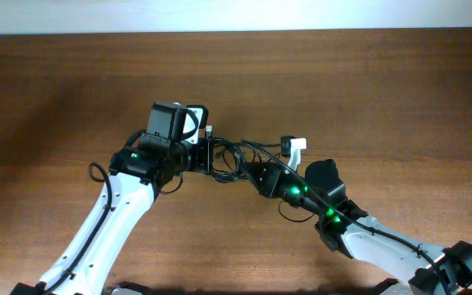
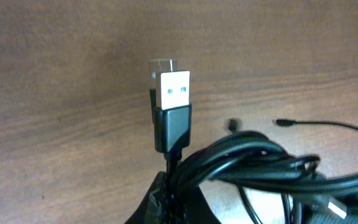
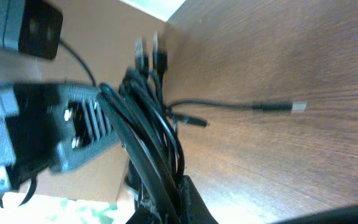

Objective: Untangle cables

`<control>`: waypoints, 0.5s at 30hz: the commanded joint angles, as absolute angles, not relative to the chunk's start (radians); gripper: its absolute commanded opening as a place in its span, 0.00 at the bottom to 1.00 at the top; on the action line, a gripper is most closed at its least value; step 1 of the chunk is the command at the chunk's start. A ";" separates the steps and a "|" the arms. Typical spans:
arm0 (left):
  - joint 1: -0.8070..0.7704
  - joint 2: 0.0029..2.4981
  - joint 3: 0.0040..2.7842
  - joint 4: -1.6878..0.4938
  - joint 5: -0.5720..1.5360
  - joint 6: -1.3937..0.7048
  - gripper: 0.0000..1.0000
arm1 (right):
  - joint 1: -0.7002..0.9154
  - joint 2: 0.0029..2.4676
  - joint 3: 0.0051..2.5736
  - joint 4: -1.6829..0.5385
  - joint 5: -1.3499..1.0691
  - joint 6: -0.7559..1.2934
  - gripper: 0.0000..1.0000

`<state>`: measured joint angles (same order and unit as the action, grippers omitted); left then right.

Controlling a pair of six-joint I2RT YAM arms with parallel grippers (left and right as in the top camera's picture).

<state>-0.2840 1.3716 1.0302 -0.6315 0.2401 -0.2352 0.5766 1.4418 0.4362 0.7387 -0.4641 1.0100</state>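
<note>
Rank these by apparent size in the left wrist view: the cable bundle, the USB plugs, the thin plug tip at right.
1. cable bundle
2. USB plugs
3. thin plug tip
Nearness to the camera may inflate the USB plugs.

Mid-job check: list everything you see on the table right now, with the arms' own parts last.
cables: one tangled clump, strand count unclear, black, mid-table between the two arms
USB plugs: two, black with silver ends, sticking up out of the clump at the left fingers
small plug end: one, black with a silver tip, at the end of a strand running out from the clump over the wood
table: one, brown wood, under everything
left fingers: one pair, dark, shut on the cables
right fingers: one pair, dark, shut on the cables
</note>
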 commanded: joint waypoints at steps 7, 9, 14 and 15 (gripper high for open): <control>-0.233 1.359 1.048 -0.547 0.140 -0.328 0.00 | 0.557 1.448 0.402 1.246 -0.938 0.916 0.04; -0.233 1.359 1.048 -0.586 0.143 -0.320 0.00 | 0.451 1.448 0.402 1.208 -0.907 0.916 0.04; -0.233 1.359 1.048 -0.577 0.187 -0.321 0.00 | 0.337 1.448 0.401 0.706 -0.612 0.916 0.20; -0.233 1.359 1.048 -0.572 0.186 -0.321 0.00 | 0.337 1.448 0.401 0.634 -0.586 0.916 0.16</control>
<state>-0.2474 1.3567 1.0283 -0.5823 0.2367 -0.3180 0.3435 1.4540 0.4072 0.7143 -0.6838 0.9249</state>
